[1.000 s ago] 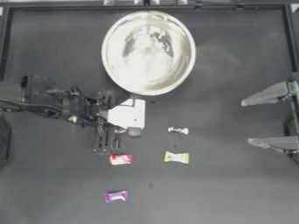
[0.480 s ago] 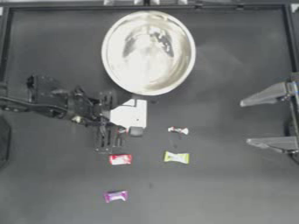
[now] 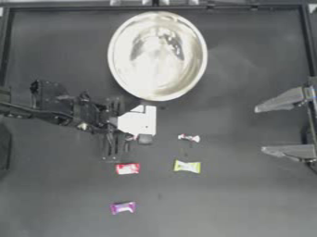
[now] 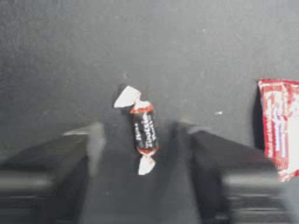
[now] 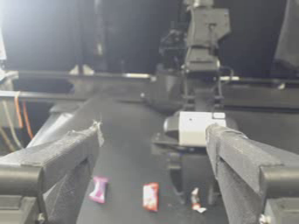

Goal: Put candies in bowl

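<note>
Only one word is showing clearly enough to be read. The twist-wrapped candy [image 4: 143,132] in the left wrist view is carrying the white word "Tootsie" along its dark brown wrapper, and the red packet [image 4: 279,127] beside it is showing white patches, but these are not making out as letters.

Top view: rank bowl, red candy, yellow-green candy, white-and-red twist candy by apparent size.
1. bowl, by far largest
2. red candy and yellow-green candy: look alike, no ranking
3. white-and-red twist candy, slightly smaller
</note>
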Controlling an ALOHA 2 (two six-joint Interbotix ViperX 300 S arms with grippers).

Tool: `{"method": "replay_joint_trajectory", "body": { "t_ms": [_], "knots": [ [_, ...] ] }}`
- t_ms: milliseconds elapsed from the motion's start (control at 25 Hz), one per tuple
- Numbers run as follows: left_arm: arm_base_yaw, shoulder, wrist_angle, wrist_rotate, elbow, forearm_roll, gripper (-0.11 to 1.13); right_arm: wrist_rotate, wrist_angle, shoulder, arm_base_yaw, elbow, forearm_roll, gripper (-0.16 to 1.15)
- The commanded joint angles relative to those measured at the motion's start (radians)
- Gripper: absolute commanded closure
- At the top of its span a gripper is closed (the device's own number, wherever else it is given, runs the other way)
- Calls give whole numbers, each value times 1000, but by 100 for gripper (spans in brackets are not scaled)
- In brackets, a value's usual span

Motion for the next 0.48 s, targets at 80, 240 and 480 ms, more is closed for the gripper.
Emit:
{"method": "replay_joint_trajectory", "body": {
  "t_ms": [80,240,480],
  "knots": [
    [2,-9,0,2,-18,2,42,0,-8,8,2,-9,-2,-2],
    [2,-12,6,11,-18,0,62,0,-8,8,2,-9,-3,-2],
    [2,-34,8,15,-18,0,87,0,-8,8,2,-9,-3,-2]
  ]
}}
